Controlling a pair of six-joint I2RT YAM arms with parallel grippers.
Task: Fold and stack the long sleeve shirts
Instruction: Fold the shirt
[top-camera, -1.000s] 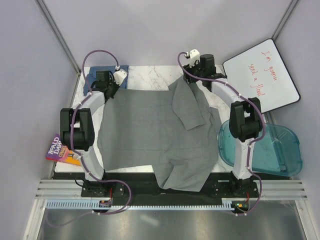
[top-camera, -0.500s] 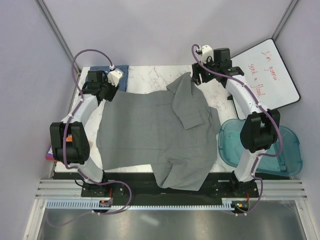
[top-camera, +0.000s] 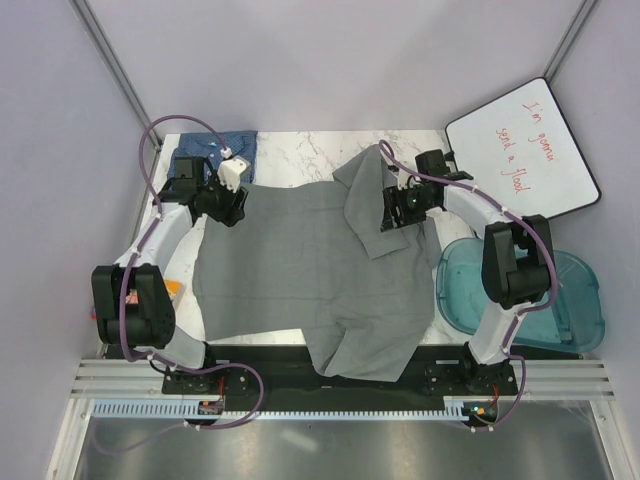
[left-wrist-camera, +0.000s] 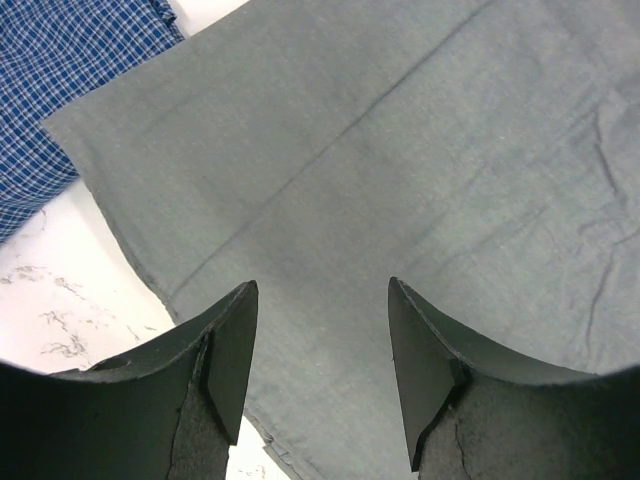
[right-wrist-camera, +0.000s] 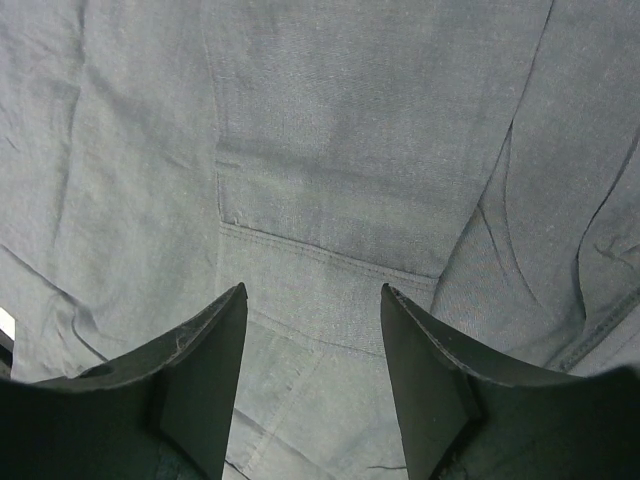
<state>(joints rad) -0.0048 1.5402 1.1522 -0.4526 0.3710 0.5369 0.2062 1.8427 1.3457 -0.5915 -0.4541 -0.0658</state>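
Two claws, both spread and empty, are poised over the long sleeve shirts. We see the left claw (left-wrist-camera: 320, 292) with its fingers (left-wrist-camera: 228, 350) held apart and nothing between them. The grey shirt (top-camera: 290, 270) lies flat directly beneath it, with a straight seam running diagonally ahead of the fingertips. The cloth's corner sits ahead and to the left of this claw, and beyond that corner lies the blue checked shirt (left-wrist-camera: 70, 70), folded flat and touching the grey edge. Bare marble table (left-wrist-camera: 60, 290) shows just beside the left finger. The right claw (right-wrist-camera: 312, 295) is likewise spread, gripping nothing. Below and just ahead of it we find the stitched cuff of a folded-over sleeve of the same grey shirt, with creased cloth on both sides of the fingers. From above, the two claws stand well apart over the far half of the garment. To the right of the right claw, off the table, lie a whiteboard (top-camera: 525, 150) and a teal plastic tray (top-camera: 560, 295).
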